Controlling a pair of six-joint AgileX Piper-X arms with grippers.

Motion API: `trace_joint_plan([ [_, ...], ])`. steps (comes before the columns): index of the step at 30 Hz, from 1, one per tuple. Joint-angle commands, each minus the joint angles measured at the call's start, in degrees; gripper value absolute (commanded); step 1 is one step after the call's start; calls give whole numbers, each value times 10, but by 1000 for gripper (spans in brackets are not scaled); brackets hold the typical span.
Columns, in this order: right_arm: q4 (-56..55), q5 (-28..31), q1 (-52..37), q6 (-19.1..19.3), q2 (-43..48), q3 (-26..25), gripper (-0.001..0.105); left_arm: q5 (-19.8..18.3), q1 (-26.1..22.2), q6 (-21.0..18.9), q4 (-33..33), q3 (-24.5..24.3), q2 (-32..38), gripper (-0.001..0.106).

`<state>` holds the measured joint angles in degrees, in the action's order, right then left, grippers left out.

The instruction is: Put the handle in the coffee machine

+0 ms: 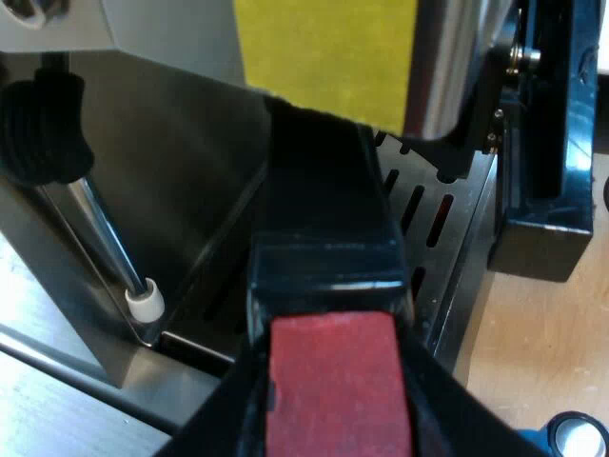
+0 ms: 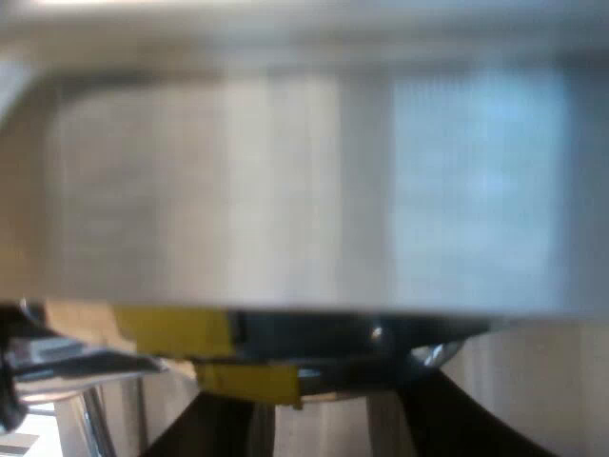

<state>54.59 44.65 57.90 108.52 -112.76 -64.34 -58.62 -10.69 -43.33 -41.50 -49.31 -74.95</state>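
My left pincer (image 1: 333, 409) is clamped tight on the handle (image 1: 324, 228) at its red end — lining it up under the espresso machine (image 1: 171, 143), above the drip tray (image 1: 433, 205) — my right pincer's (image 2: 328, 424) grip I cannot tell.

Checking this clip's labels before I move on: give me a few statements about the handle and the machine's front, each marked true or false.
1. The red end of the handle is clamped in the left gripper. True.
2. The handle points in under the espresso machine, above the slotted drip tray. True.
3. The steam wand ends in a red tip. False: its tip is white.
4. The patch on the machine over the handle is blue. False: it is yellow.
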Motion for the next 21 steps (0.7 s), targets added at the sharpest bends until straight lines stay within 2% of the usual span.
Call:
trace_joint_plan([
  [1,39,1,-4,10,7,-5,27,-52,0,-13,28,-10,18,0],
  [3,39,1,-4,10,7,-5,27,-52,0,-13,28,-10,18,3],
  [4,39,1,-4,10,7,-5,27,-52,0,-13,28,-10,18,9],
  [6,39,1,-4,10,7,-5,27,-52,0,-13,28,-10,18,22],
  [8,39,1,-4,10,7,-5,27,-48,0,-13,28,-10,18,45],
  [9,39,1,-4,10,7,-5,27,-45,0,-13,28,-10,18,49],
  [11,39,1,-4,10,7,-5,27,-28,0,-14,28,-10,18,66],
  [13,39,1,-4,10,7,-5,27,-14,0,-14,28,-10,18,75],
  [16,39,1,-4,10,7,-5,27,5,0,-14,28,-10,18,79],
  [21,39,1,-4,10,7,-5,27,7,0,-14,28,-10,18,80],
])
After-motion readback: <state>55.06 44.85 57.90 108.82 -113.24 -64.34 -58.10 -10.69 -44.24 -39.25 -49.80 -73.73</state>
